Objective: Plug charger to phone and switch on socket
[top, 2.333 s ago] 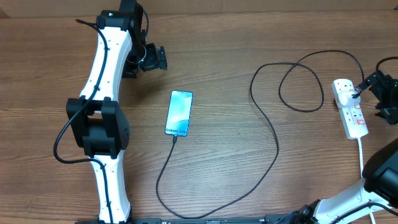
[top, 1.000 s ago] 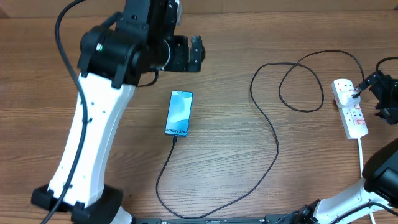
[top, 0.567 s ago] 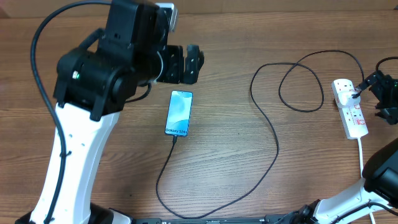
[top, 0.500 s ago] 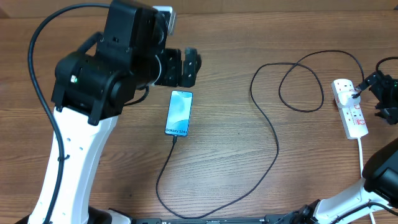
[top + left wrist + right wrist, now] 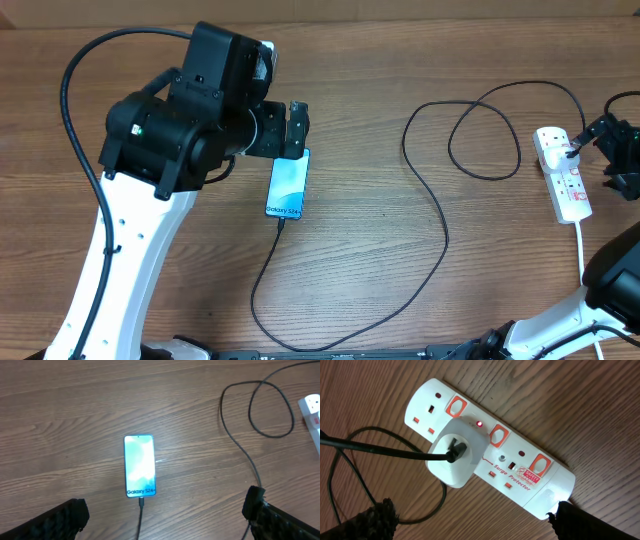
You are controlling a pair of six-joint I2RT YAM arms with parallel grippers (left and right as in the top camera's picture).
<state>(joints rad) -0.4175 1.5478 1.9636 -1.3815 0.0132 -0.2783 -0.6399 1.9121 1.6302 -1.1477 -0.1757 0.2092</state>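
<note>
The charger [image 5: 446,238] loops along the counter's [image 5: 380,60] near side, its tip already seated in the phone [image 5: 140,465] at the Galaxy end, mid-counter. The left jaws hang apart above the phone's far end; any steadying should pinch its long edges, sparing the charger. Bare counter flanks it. Farther right, the right jaws stand apart near the socket strip [image 5: 540,485], whose red lamp [image 5: 479,424] glows.

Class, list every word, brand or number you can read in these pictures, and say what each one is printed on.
"Galaxy S24+": on the phone screen, at the end where the black cable goes in.
"Surge Protector": on the white power strip, in slanted lettering.
Red-and-white label on the strip: print too small to read.
</note>
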